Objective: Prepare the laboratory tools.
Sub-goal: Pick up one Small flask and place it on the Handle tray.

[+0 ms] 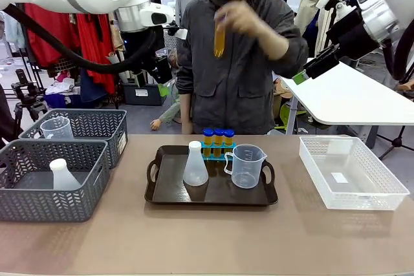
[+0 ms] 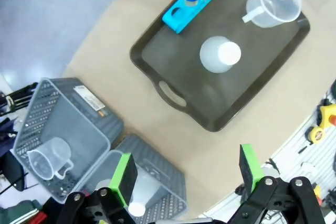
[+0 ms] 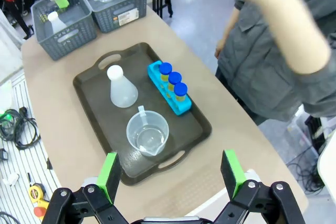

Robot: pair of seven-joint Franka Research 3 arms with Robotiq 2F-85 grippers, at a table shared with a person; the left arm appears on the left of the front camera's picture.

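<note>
On the counter [image 1: 213, 237], the dark tray [image 1: 168, 195] carries the conical flask [image 1: 195, 165], tube rack [image 1: 217, 154] and measuring beaker [image 1: 246, 166], while a fourth test tube [image 1: 220, 38] is held aloft in the person's hand [image 1: 249, 24] (a loading step, by judgement). Next, that tube needs seating in the rack. In the wrist views both the left claw [image 2: 186, 174] and right claw [image 3: 170, 174] are seen spread wide and empty.

Two grey mesh baskets [image 1: 39, 179] sit left of a dark tray [image 1: 169, 198]; a white crate [image 1: 381, 200] sits right.

On the tan counter [image 1: 194, 237]: a dark tray [image 1: 169, 192] at centre, two grey mesh baskets [image 1: 45, 182] at nine o'clock, a clear white crate [image 1: 352, 176] at three o'clock.
</note>
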